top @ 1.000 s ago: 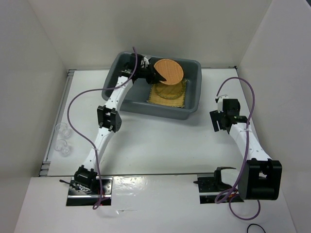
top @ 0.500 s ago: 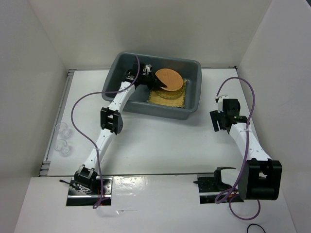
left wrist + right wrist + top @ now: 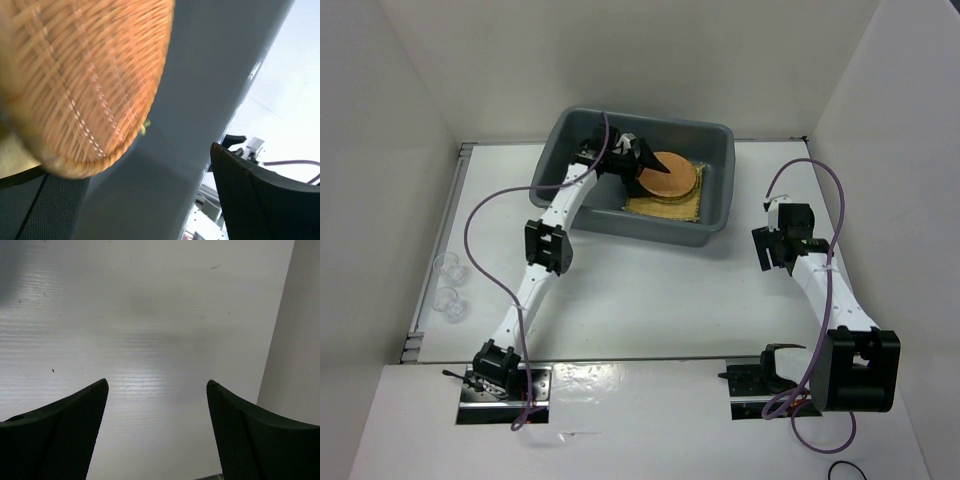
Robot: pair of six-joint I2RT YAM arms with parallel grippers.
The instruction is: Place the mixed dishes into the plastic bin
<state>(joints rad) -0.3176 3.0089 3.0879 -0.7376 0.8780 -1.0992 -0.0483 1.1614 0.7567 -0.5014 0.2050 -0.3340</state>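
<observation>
The dark grey plastic bin [image 3: 715, 215] stands at the back of the table. Inside it a round orange-brown plate [image 3: 668, 175] lies on a square tan woven plate [image 3: 665, 208]. My left gripper [image 3: 636, 160] reaches into the bin at the plate's left edge, jaws wide open and holding nothing. In the left wrist view the orange-brown plate [image 3: 85, 75] fills the upper left, its rim against my left finger [image 3: 50, 210], with the bin wall [image 3: 200, 100] behind. Two small clear cups [image 3: 448, 285] stand at the table's left edge. My right gripper [image 3: 775, 250] hovers open over bare table [image 3: 160, 315].
White walls close in the table on the left, back and right. A metal rail [image 3: 435, 250] runs along the left edge beside the cups. The right wall [image 3: 295, 340] stands close to my right gripper.
My left gripper lowered the orange-brown plate into the bin and opened. The plate went from tilted up in the grip to lying on the woven plates. The right arm stayed still.
</observation>
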